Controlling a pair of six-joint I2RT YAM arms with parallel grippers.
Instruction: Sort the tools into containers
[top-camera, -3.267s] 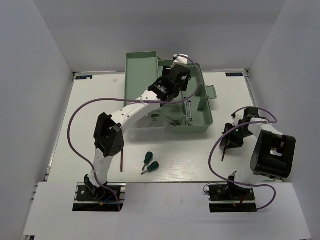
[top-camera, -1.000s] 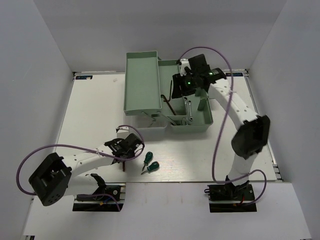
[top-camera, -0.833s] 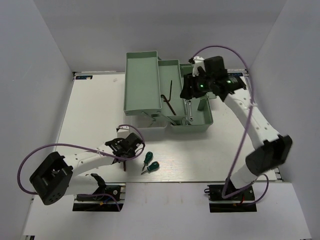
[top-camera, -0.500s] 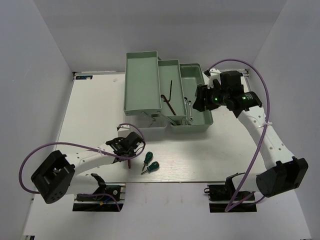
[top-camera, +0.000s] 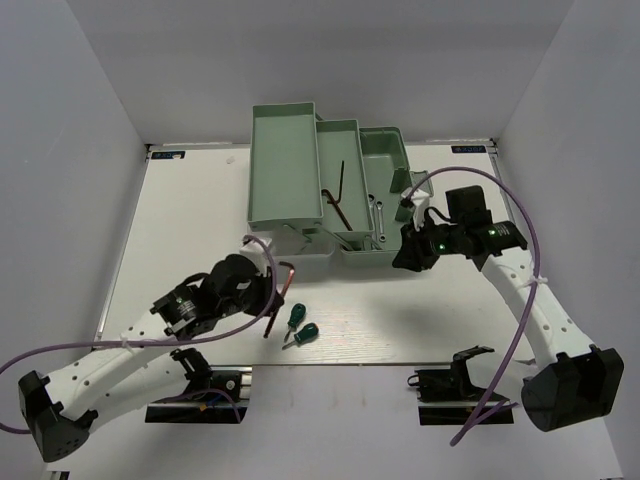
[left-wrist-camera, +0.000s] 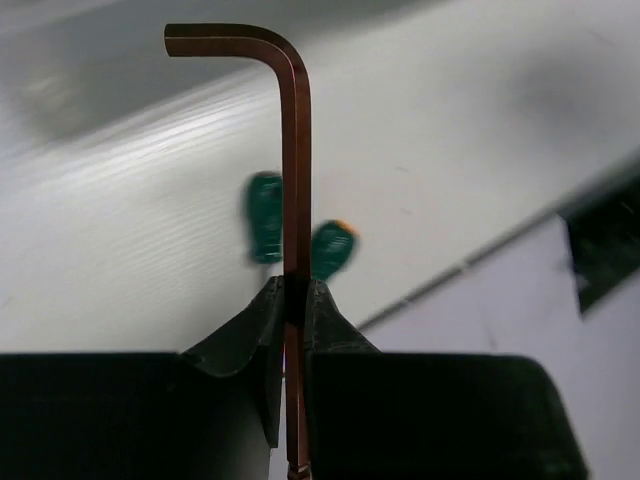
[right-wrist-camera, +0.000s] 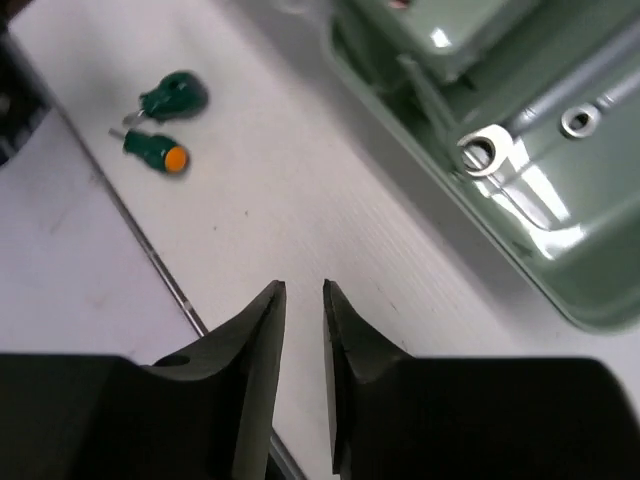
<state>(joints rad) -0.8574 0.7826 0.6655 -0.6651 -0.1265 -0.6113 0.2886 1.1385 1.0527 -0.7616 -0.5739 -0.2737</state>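
L gripper (left-wrist-camera: 293, 295) pinches hex key (left-wrist-camera: 296, 150), shaft along fingers, bend outermost.

1. We're in a robot lab cell: plain white walls (top-camera: 80, 150) box in a white table (top-camera: 180, 220) on the left, right and far sides
2. Two arm bases (top-camera: 195, 388) bolted along the near edge, purple cables (top-camera: 470, 171) looping free
3. A mint-green toolbox (top-camera: 285, 150) stands open at the far side

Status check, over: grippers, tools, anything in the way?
Left gripper shut on brown hex key. Right gripper empty, jaws slightly apart, near toolbox. Two green screwdrivers on table. Nothing blocking.
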